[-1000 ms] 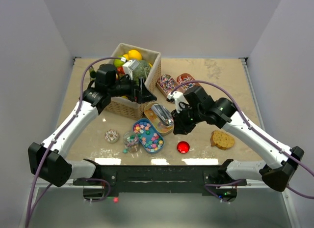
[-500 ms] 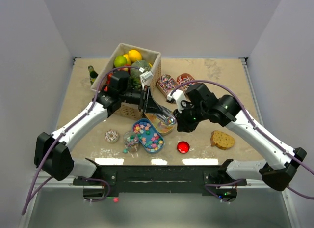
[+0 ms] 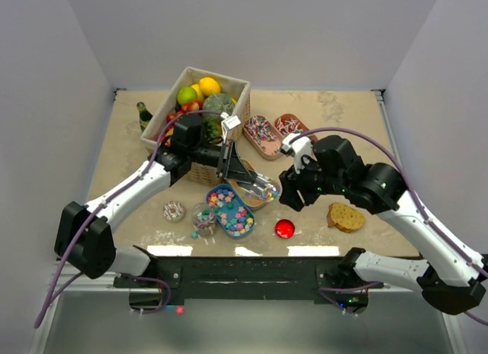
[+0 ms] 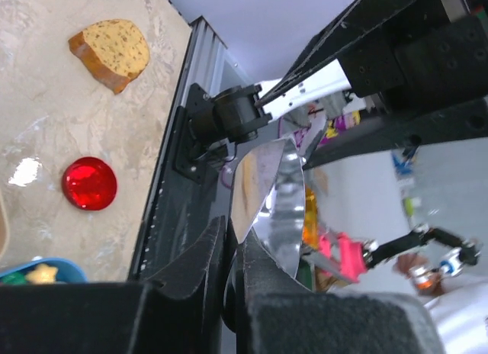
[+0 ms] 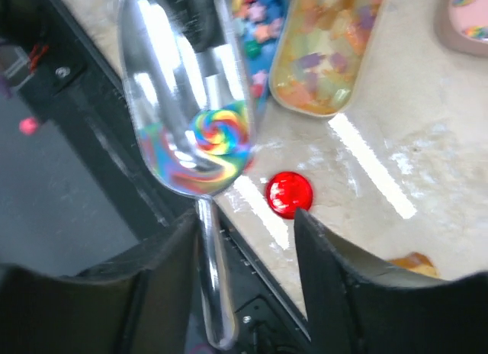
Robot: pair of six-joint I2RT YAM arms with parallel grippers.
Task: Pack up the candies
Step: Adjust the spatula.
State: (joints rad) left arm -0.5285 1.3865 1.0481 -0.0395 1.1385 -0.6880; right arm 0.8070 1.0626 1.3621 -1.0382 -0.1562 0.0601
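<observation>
The candies lie in open trays: pastel pieces in a blue tray (image 3: 230,210), orange-yellow gummies in a tan tray (image 3: 242,188), striped wrapped ones in two back trays (image 3: 263,133). A metal scoop (image 3: 261,188) hangs over the tan tray. My left gripper (image 3: 232,169) is shut on the scoop's rim (image 4: 278,194), its jaws (image 4: 232,239) pressed together on the metal. The right wrist view shows a rainbow swirl candy (image 5: 221,131) in the scoop's bowl (image 5: 187,87). My right gripper (image 5: 245,217) stands open, with the scoop's handle (image 5: 210,278) beside its left finger.
A wicker basket (image 3: 242,91) of toy fruit stands at the back, a green bottle (image 3: 143,114) to its left. A sprinkled doughnut (image 3: 174,210) and a small candy cup (image 3: 203,217) sit front left. A red disc (image 3: 284,229) and a bread slice (image 3: 346,217) lie front right.
My left gripper swung from the basket to the scoop and shut on its rim. My right gripper opened off the handle and drew back to the right.
</observation>
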